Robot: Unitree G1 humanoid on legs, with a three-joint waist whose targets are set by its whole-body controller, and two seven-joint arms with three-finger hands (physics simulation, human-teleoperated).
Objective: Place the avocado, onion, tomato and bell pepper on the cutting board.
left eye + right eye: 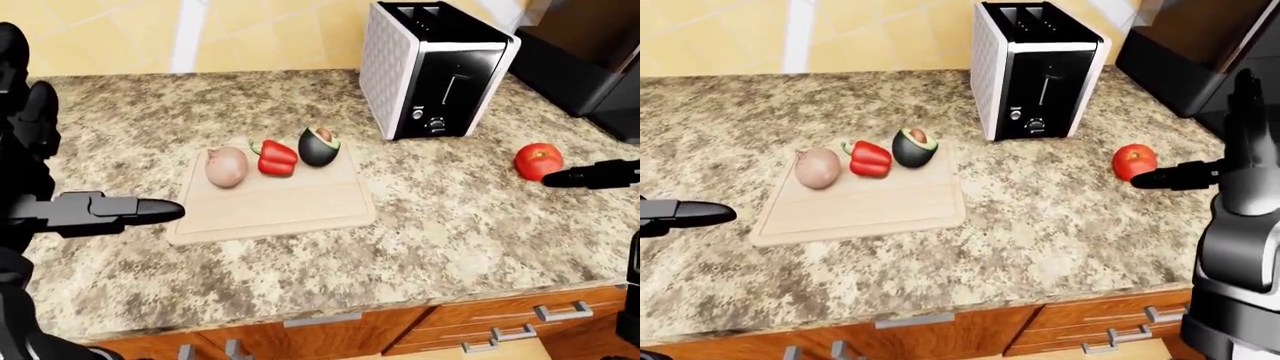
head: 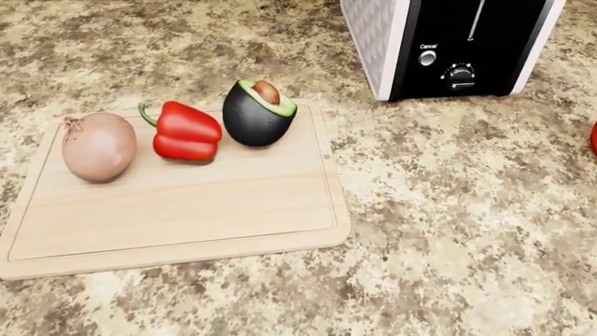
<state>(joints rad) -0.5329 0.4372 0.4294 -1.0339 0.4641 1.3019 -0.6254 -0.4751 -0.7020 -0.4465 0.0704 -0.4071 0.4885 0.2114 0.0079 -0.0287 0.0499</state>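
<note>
Right hand [image 1: 1175, 177] fingers extended, apparently just touching tomato [image 1: 1134, 161] on counter [image 1: 1040, 225], right of toaster [image 1: 1035, 71]. Left hand [image 1: 110, 212] fingers spread, empty, left of cutting board [image 2: 177, 210]. Board holds onion [image 2: 98, 145], bell pepper [image 2: 187, 131], avocado [image 2: 257, 113].

Bright, even light falls from above on the table [image 1: 300, 97]; shadows under the toaster [image 1: 432, 67] are faint and soft (barely there). Renders sharp throughout, no glare or blur.
</note>
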